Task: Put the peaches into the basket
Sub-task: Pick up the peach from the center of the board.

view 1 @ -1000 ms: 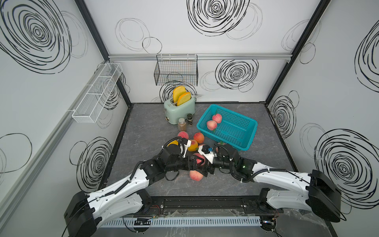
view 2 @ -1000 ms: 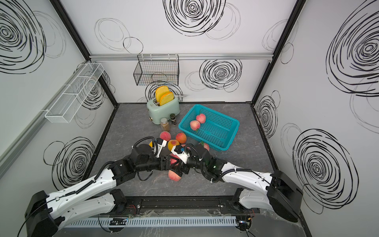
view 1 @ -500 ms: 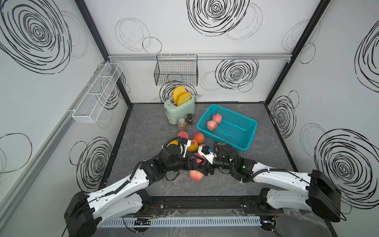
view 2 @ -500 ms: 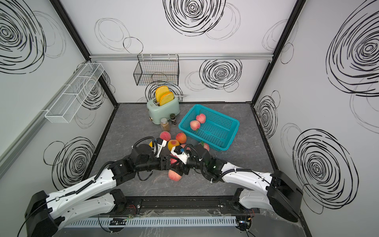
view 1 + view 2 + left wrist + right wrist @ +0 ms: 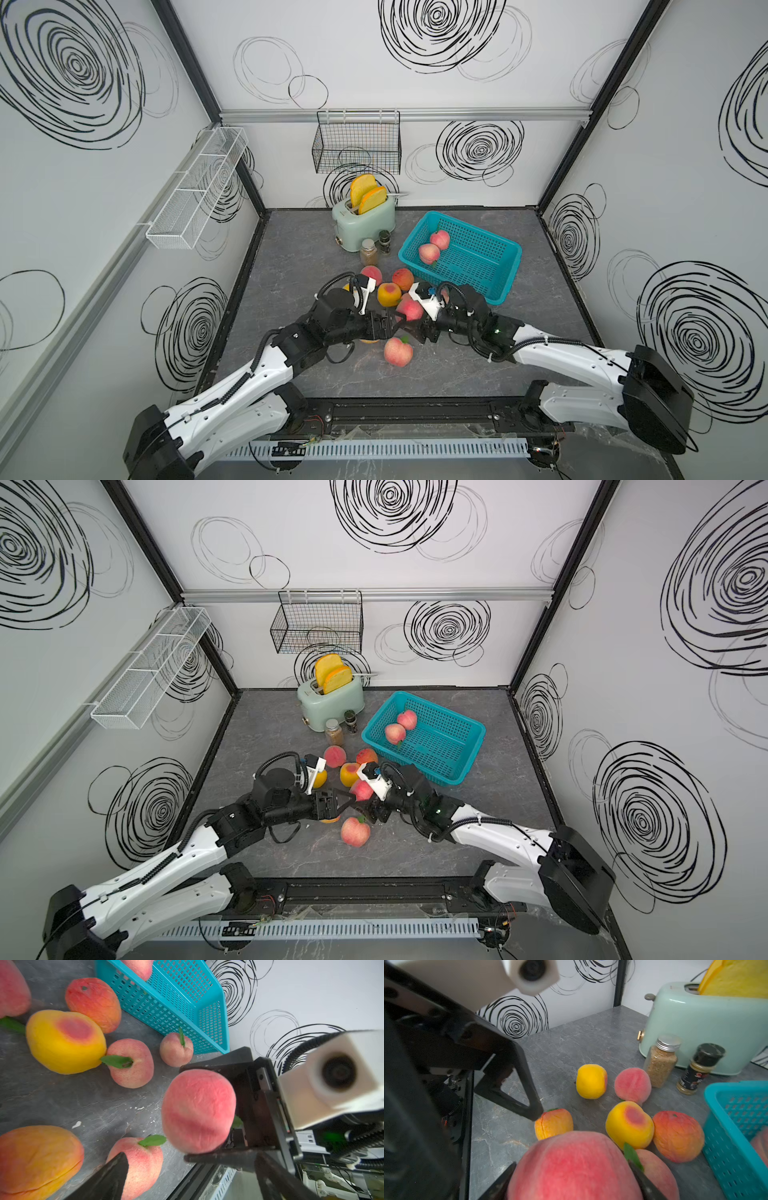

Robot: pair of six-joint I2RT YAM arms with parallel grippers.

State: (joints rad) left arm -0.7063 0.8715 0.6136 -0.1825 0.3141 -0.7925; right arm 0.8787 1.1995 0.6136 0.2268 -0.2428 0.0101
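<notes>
Peach (image 5: pixel 197 1109) sits clamped in your right end effector (image 5: pixel 187 1112), near the basket (image 5: pixel 473 229). Your left end effector (image 5: pixel 347 805) gapes wide, holding nothing. Two peaches (image 5: pixel 429 252) lie inside the basket; several more sit on the surface (image 5: pixel 291 257) beside it.

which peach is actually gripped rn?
The plain pink-red peach clamped in the right gripper, between the two arms. Every other peach lies free, on the table or in the basket.
</notes>
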